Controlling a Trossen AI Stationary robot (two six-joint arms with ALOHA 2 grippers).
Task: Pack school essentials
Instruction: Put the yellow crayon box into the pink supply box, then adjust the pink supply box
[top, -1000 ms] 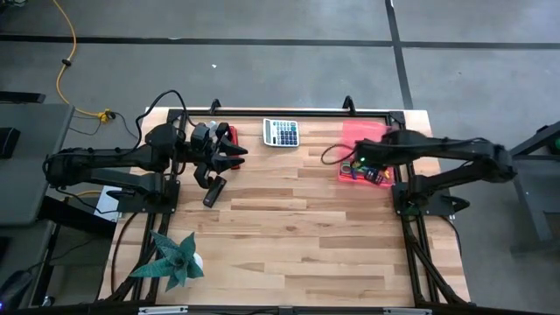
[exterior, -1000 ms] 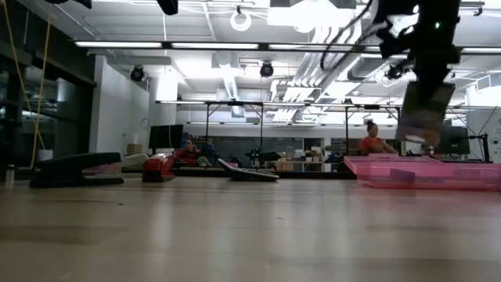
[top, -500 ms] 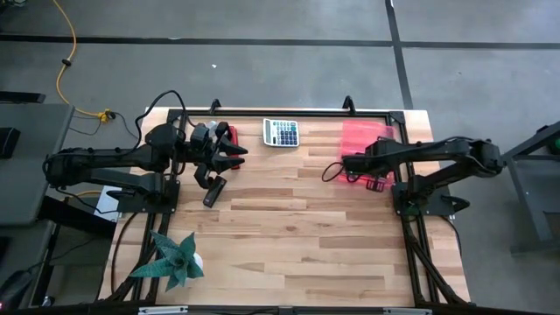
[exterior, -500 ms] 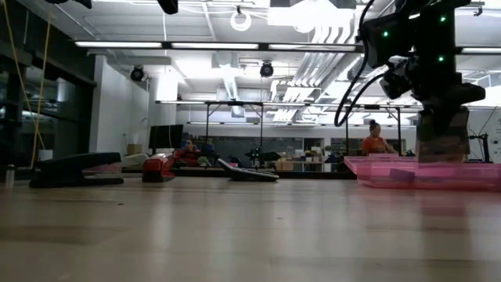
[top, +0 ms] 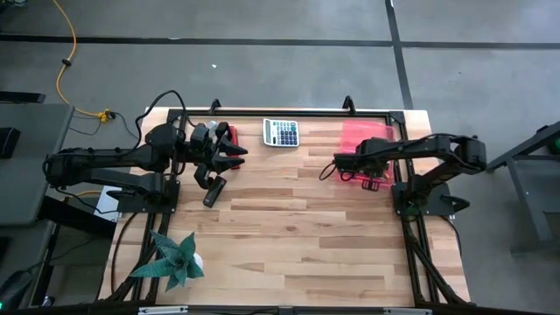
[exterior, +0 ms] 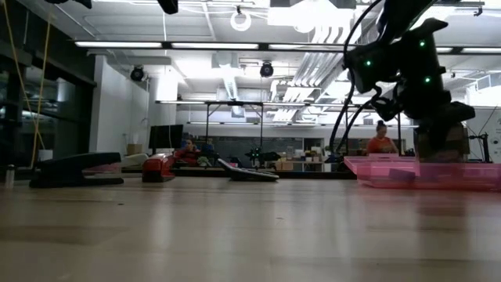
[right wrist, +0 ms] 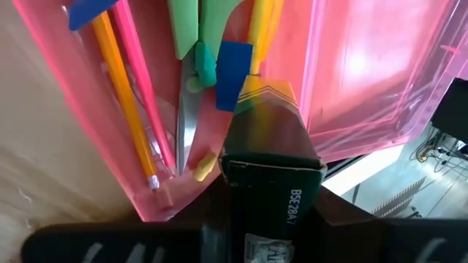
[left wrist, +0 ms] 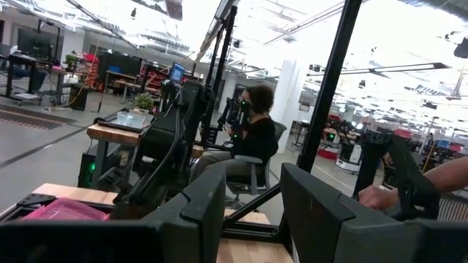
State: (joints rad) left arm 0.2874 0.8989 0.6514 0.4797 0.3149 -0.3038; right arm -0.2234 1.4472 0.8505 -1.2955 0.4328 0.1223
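Note:
My right gripper (top: 353,164) hangs over the see-through pink case (top: 366,171) at the table's far right, shut on the green-yellow crayon box (right wrist: 269,139). In the case lie an orange pencil (right wrist: 124,95), a pink stick (right wrist: 142,88), green-handled scissors (right wrist: 191,44), a blue eraser (right wrist: 232,73) and a yellow stick (right wrist: 259,29). My left gripper (top: 232,157) is raised above the table's far left. It is open, with nothing between its fingers (left wrist: 208,212). My right gripper pinches the crayon box between its two fingers by the two sides of its upper end (right wrist: 232,191). The fingers come from above, slanting steeply down. The box points down into the open case, its lower end (right wrist: 265,93) above the things inside. Whether it touches them, I cannot tell.
A grey-white calculator (top: 281,132) lies at the far edge, a red stapler (top: 231,134) to its left. A black stapler-like thing (top: 213,191) lies below my left gripper, and a potted plant (top: 175,260) stands near left. People sit in the room beyond.
My right gripper has come down toward the pink case with the crayon box and has tipped to point less steeply down. The box's lower end now stands at the height of the case's rim.

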